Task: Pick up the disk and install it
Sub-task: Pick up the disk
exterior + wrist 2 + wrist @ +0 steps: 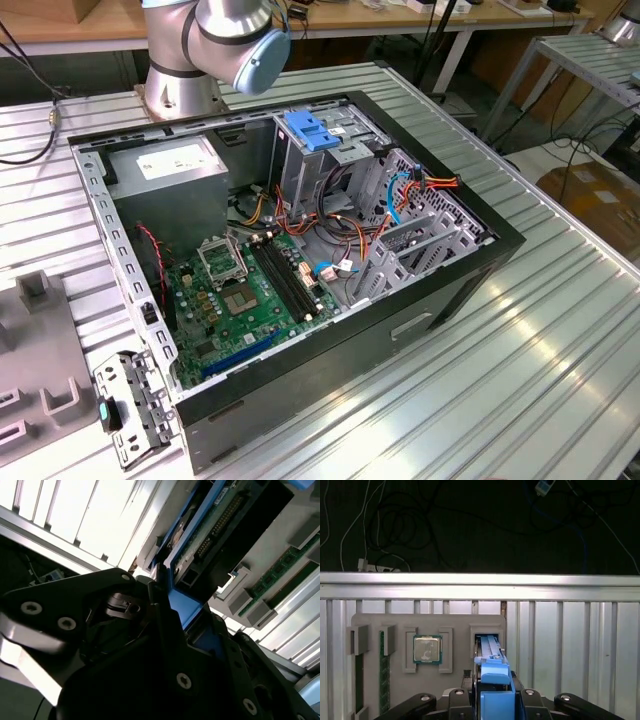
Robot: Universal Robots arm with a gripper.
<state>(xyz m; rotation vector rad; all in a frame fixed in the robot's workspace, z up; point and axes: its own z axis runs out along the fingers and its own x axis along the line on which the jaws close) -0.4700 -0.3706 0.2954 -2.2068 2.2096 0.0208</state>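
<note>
Ribbed aluminium table (560, 645) under gripper (495, 690), glare on slats. Past table edge ahead of gripper: dark floor (470, 530), loose cables (385, 525). Wooden benches (400, 20), second metal table (590, 60) well apart.

Ribbed alu table (560, 340), PC case (400, 340), grey tray (45, 350)

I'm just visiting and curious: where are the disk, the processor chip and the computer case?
disk (495, 672), first wrist view, on its blue side rail.
processor chip (427, 649), first wrist view, middle of its metal lid.
computer case (320, 375), exterior view, on its black outer side wall.
</note>
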